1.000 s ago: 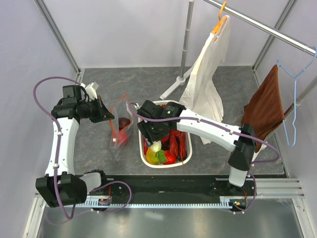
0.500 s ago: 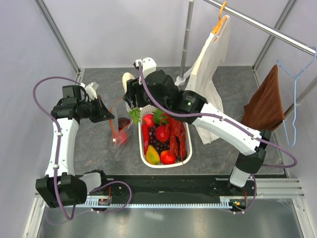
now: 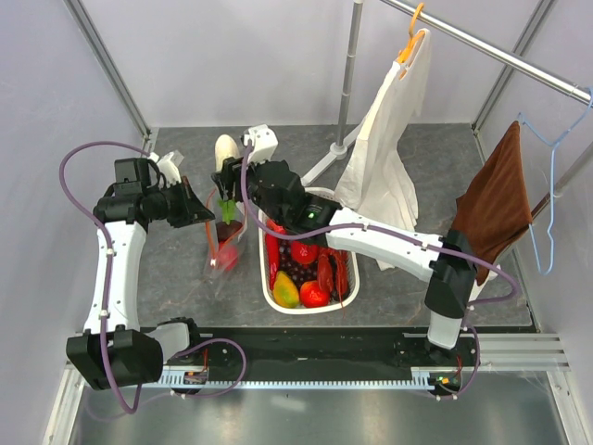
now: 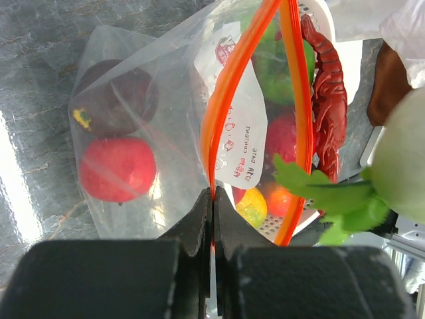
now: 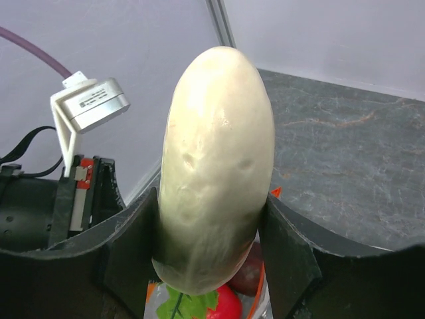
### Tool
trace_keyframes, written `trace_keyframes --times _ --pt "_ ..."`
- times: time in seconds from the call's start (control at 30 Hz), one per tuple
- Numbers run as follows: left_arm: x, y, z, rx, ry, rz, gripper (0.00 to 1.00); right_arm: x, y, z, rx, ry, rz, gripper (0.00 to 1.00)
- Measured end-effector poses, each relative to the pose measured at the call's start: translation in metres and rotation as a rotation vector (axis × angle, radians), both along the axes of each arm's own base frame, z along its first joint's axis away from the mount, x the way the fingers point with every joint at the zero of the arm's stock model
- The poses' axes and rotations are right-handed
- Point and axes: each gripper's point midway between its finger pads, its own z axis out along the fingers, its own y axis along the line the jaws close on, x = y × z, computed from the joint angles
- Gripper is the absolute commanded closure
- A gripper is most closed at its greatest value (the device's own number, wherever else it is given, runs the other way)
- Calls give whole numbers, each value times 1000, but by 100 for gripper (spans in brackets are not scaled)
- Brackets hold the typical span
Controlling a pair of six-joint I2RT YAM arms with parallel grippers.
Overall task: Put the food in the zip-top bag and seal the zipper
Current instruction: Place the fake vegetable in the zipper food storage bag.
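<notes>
Over grey tabletop [image 3: 167,278], left gripper [image 4: 212,199] pinches the zipper [image 4: 219,100]; right gripper [image 5: 212,226], clamping the white radish [image 5: 219,153], should next lower it into the zip-top bag [image 4: 119,80].

The clear zip-top bag [image 4: 106,50] stands left of the table's middle, its orange-red zipper [image 4: 229,86] gaping open with one end pinched in the left pincer [image 4: 213,199]; a red round fruit [image 4: 118,169] and a dark purple bulb [image 4: 119,100] lie inside. The white radish [image 5: 216,166], leaves down, is clamped in the right pincer [image 5: 212,226] just above the mouth. The lobster [image 3: 330,273] and grapes [image 3: 295,270] lie heaped nearer the near edge.
</notes>
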Motion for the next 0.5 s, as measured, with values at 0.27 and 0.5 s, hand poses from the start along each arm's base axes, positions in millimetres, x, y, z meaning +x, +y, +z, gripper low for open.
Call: trace_keyframes --times 0.27,0.5 --pt "1 0 3 -7 0 8 98 -5 10 -15 35 60 -15 81" --pt "1 -1 5 -13 0 15 98 -23 11 -68 -34 170 -12 79"
